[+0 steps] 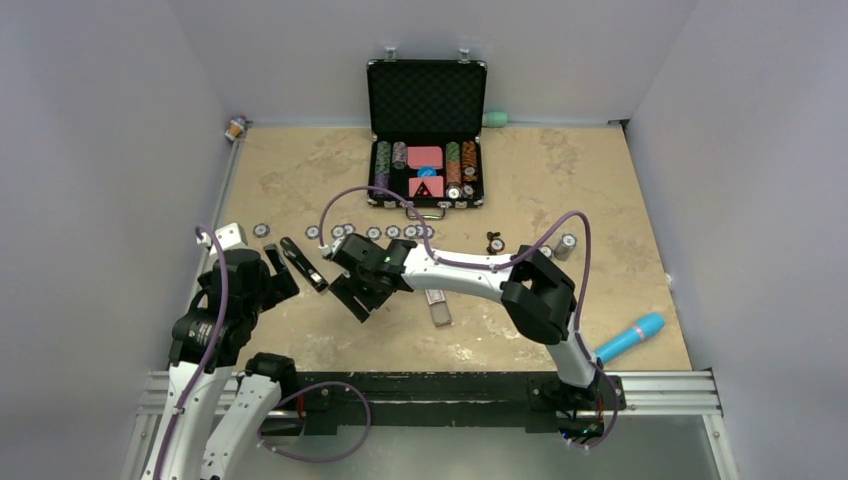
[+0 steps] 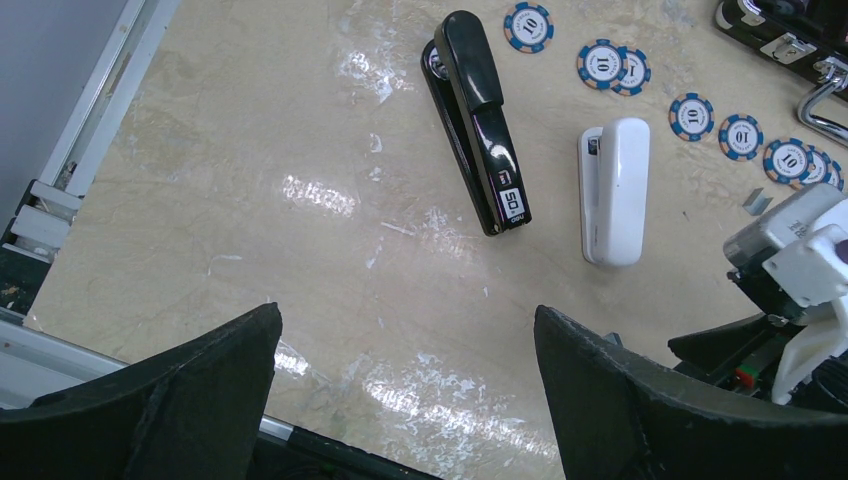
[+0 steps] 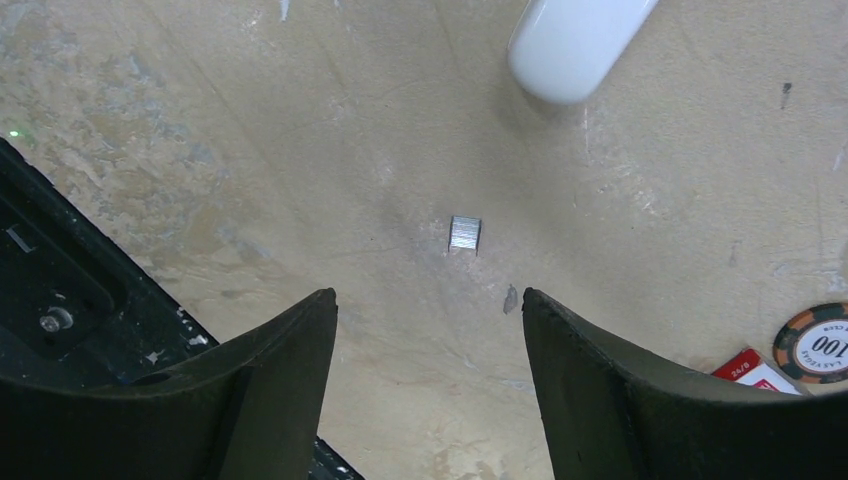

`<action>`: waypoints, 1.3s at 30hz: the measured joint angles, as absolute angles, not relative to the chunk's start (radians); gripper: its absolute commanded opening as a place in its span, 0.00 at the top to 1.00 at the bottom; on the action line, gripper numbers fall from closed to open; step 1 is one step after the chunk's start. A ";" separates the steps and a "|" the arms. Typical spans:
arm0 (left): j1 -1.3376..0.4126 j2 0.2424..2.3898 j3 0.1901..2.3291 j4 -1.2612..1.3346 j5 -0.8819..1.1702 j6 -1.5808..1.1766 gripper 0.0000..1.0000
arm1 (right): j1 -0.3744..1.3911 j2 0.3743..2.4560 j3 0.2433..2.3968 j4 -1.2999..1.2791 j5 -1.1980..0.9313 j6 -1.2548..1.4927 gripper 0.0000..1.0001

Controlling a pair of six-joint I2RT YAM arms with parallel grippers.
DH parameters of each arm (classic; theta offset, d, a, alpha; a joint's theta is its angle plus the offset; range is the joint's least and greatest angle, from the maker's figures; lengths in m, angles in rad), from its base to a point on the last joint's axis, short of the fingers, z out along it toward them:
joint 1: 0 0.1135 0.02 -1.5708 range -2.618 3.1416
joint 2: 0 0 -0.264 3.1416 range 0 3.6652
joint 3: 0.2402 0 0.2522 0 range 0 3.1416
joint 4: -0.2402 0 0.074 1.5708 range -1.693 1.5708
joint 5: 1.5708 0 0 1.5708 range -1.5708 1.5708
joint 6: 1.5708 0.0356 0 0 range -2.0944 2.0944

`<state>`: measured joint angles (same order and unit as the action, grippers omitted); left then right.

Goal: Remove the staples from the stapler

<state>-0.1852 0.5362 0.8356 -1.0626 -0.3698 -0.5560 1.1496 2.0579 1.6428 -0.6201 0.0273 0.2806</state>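
Note:
The black stapler [image 2: 478, 120] [image 1: 303, 265] lies flat on the table, well ahead of my left gripper [image 2: 408, 320] [image 1: 278, 272]. That gripper hangs wide open with nothing between its fingers. A small silvery strip of staples [image 3: 465, 233] [image 2: 757, 202] lies loose on the table, right of the stapler. My right gripper [image 3: 428, 295] [image 1: 355, 293] hovers over it, open and empty, with the strip just beyond its fingertips. The black stapler is out of the right wrist view.
A white stapler lies beside the black one. Poker chips [image 2: 690, 115] form a row behind it, before the open black chip case [image 1: 427, 130]. A clear small box [image 1: 438, 308], a binder clip [image 1: 494, 242] and a blue marker [image 1: 630, 338] lie to the right.

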 measured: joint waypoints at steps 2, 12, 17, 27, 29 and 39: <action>-0.185 0.536 0.836 -1.063 -0.370 -0.556 0.00 | 1.151 2.070 1.644 -0.622 0.028 0.284 0.31; -0.185 0.535 0.836 -1.063 -0.370 -0.556 0.00 | 1.151 2.102 1.669 -0.638 0.036 0.295 0.39; -0.185 0.528 0.836 -1.063 -0.370 -0.556 0.00 | 1.151 2.135 1.689 -0.636 0.036 0.295 0.40; -0.185 0.520 0.835 -1.063 -0.370 -0.556 0.00 | 1.152 2.167 1.690 -0.641 0.040 0.295 0.47; -0.185 0.518 0.835 -1.063 -0.370 -0.556 0.00 | 1.152 2.170 1.691 -0.641 0.043 0.295 0.49; -0.185 0.517 0.827 -1.063 -0.370 -0.556 0.00 | 1.152 2.178 1.709 -0.644 0.063 0.295 0.54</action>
